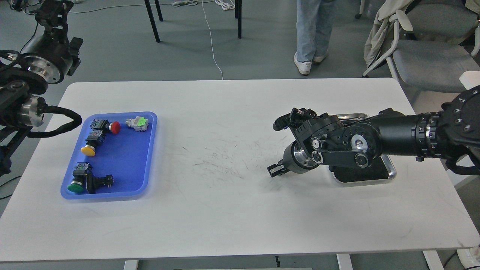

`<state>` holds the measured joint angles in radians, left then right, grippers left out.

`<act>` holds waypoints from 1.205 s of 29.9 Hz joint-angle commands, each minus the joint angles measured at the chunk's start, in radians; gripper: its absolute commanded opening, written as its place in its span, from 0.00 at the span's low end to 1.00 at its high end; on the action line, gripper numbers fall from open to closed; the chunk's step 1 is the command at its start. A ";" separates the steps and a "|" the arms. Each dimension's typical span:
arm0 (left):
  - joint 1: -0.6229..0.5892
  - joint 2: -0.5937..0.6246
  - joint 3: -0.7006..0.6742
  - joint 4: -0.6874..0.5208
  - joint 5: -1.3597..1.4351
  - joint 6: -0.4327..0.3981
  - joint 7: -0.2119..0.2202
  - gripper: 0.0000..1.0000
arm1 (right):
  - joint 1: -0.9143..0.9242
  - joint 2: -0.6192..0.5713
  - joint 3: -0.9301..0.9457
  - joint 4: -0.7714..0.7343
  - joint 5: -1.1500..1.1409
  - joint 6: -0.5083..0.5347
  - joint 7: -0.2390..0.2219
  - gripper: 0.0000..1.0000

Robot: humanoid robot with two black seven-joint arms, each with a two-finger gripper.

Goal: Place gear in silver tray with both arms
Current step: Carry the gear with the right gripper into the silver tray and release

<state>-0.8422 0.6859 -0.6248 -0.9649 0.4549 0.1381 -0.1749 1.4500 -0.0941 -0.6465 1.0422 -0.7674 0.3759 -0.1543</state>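
Observation:
The silver tray [392, 171] lies at the right of the white table, mostly covered by my right arm; its dark floor and part of its shiny rim show. My right gripper [275, 170] points left and down, close above the bare table just left of the tray, with nothing visible in it; its fingers are too dark to tell apart. The gear, several push-button switches, lies in the blue tray [148, 150]: a red one [114, 127], a yellow one [88, 150], a green one [76, 187] and a grey-green part [137, 122]. My left gripper [52, 10] is raised beyond the table's far left corner, seen dark.
The white table [225, 210] carries scuff marks in its middle. A person's legs [311, 33] stand behind the far edge. A grey chair [427, 56] is at the back right. Black table legs and cables are on the floor behind.

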 commanded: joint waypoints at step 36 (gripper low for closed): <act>-0.002 -0.042 0.005 0.000 0.041 0.018 0.003 0.98 | -0.266 -0.550 0.314 0.033 -0.153 -0.068 0.051 0.02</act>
<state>-0.8427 0.6462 -0.6196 -0.9649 0.4954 0.1516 -0.1719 1.2058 -0.6693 -0.3327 1.0868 -0.9080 0.3295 -0.1026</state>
